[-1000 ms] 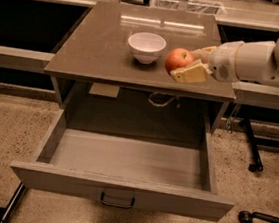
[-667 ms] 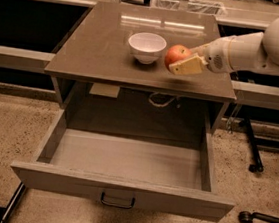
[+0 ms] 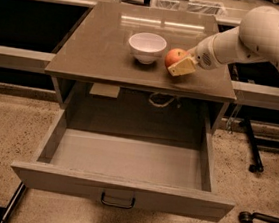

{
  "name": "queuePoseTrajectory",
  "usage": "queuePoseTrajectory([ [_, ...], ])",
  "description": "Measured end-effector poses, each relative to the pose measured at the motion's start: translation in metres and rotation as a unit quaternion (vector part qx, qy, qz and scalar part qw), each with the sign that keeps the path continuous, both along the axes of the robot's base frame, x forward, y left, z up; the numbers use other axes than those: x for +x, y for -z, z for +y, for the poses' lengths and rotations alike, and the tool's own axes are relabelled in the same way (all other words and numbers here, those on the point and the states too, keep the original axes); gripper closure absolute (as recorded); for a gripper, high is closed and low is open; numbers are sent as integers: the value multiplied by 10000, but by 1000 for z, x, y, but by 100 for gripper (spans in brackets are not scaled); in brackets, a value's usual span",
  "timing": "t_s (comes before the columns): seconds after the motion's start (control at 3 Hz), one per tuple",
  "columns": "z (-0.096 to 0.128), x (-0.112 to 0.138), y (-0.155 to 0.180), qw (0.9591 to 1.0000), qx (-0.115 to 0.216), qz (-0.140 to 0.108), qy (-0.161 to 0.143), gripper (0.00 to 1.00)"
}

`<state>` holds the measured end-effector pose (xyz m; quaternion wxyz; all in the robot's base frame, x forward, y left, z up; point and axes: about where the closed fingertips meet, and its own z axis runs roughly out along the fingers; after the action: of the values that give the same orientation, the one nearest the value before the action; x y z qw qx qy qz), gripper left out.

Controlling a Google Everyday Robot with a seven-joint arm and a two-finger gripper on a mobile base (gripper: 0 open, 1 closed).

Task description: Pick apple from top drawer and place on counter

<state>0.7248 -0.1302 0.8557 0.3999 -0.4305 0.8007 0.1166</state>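
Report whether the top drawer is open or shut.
Open: the top drawer is pulled well out, its bare floor showing. The apple is on the counter, at the gripper.

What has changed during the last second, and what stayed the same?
The arm swung its elbow upward, while the end effector stayed at the apple, right of the white bowl on the counter. The top drawer stayed open.

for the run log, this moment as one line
gripper: opening | apple: at counter, beside white bowl | top drawer: open
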Motion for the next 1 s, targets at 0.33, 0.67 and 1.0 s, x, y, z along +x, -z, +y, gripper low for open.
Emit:
queuePoseTrajectory([
  [0.33, 2, 5, 3, 9994, -206, -154, -239, 5],
  [0.67, 2, 5, 3, 9993, -219, -165, -253, 0],
  [1.0, 2, 5, 3, 9993, -221, -164, -254, 0],
])
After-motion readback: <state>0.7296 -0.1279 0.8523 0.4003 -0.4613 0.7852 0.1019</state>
